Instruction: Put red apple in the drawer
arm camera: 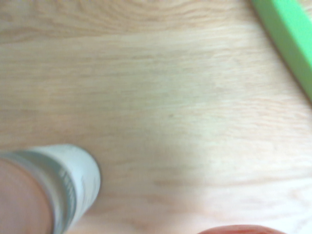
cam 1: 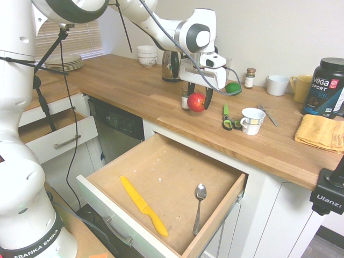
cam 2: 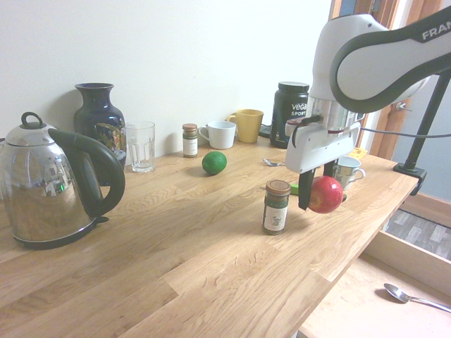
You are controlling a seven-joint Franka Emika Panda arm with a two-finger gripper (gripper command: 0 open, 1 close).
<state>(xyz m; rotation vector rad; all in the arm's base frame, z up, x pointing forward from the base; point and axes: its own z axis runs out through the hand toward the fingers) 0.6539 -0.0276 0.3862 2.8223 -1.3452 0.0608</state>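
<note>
Gripper [cam 2: 318, 189] clamped on red apple [cam 2: 326, 195], at the worktop [cam 1: 161, 107] near its front edge. Lift straight up, clear the spice jar [cam 2: 275, 207], then carry level to the open drawer [cam 1: 241, 185]. Apple's roundish: no clear long axis; stem direction unreadable.

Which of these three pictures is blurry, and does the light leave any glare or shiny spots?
Wrist view: soft throughout, the brown-lidded glass spice jar and the bright green plastic strip both smeared; second exterior view: fairly sharp, with bright reflections on the polished steel kettle and a small highlight on the round red apple; first exterior view: fairly sharp, wall slightly dim.
</note>
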